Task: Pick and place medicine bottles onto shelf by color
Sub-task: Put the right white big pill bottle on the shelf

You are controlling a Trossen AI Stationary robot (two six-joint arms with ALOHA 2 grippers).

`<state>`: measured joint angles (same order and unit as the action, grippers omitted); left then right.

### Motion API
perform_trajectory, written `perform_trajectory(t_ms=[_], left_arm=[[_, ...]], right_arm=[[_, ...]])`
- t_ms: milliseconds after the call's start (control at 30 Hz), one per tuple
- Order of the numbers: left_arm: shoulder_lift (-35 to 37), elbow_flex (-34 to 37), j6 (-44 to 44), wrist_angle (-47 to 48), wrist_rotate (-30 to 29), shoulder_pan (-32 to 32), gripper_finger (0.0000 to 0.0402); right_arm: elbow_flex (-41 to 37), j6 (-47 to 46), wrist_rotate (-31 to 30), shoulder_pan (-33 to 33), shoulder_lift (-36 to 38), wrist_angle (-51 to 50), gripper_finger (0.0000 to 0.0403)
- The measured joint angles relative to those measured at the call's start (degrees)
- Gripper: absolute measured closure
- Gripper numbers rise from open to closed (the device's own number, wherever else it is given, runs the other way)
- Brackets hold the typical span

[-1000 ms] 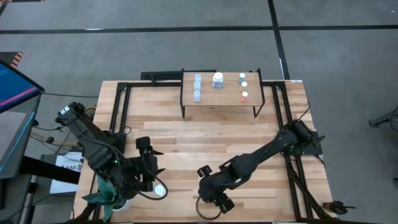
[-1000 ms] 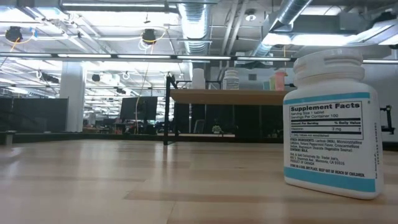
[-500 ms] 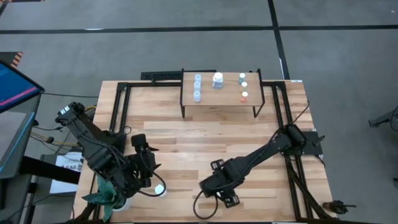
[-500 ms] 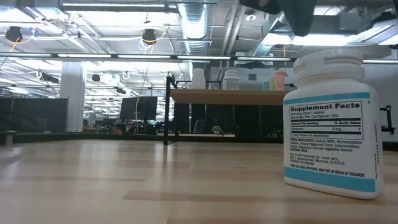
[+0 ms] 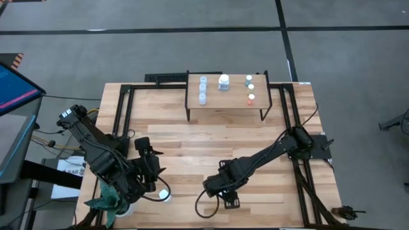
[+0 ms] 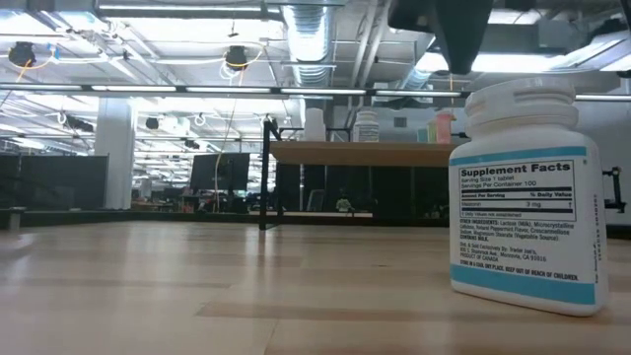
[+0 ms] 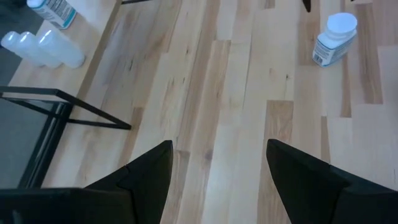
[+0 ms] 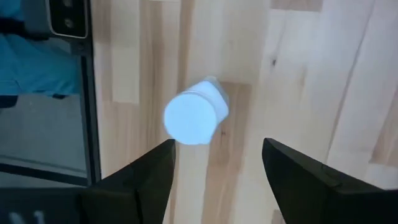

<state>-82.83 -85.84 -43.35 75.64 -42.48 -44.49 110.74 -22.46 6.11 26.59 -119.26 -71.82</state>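
since the earlier frame your right tool [image 8: 214, 171] has shifted over the near desk edge and now hovers directly above a white bottle [image 8: 194, 116], fingers part open and well above it. you see that bottle [image 6: 525, 197] standing upright on the desk [image 5: 192, 150], near its front edge. farther back, the shelf [image 5: 225, 99] carries three pale-blue-capped bottles [image 5: 202, 89], one white bottle [image 5: 224, 82] and three small bottles [image 5: 250, 88] with coloured caps. your left tool [image 7: 217, 171] waits open at the desk's front left, beside another white bottle [image 5: 164, 193].
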Motion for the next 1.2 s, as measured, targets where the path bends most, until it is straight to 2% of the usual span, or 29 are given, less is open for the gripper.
perform_trajectory(t_ms=[233, 500, 700, 800, 1200], left_arm=[[0.0, 0.0, 0.0, 0.0, 0.0, 0.0, 0.0155], [-0.02, 0.0, 0.0, 0.0, 0.0, 0.0, 0.0155], [-0.02, 0.0, 0.0, -0.01, 0.01, 0.0, 0.0155], [-0.02, 0.0, 0.0, -0.03, 0.02, 0.0, 0.0155], [-0.04, 0.0, 0.61, -0.04, 0.02, 0.0, 0.0155]], right_arm=[[0.0, 0.29, -0.24, -0.07, -0.04, 0.72, 0.0113], [-0.02, -2.36, -0.2, -0.89, -0.07, 4.02, 0.0111], [-0.1, 7.01, -0.15, 0.68, -0.07, 5.86, 0.0111], [-1.43, 8.98, 0.17, 1.61, -0.08, 8.75, 0.0111], [-4.44, 13.96, -0.11, 3.14, -0.13, 9.32, 0.0111]])
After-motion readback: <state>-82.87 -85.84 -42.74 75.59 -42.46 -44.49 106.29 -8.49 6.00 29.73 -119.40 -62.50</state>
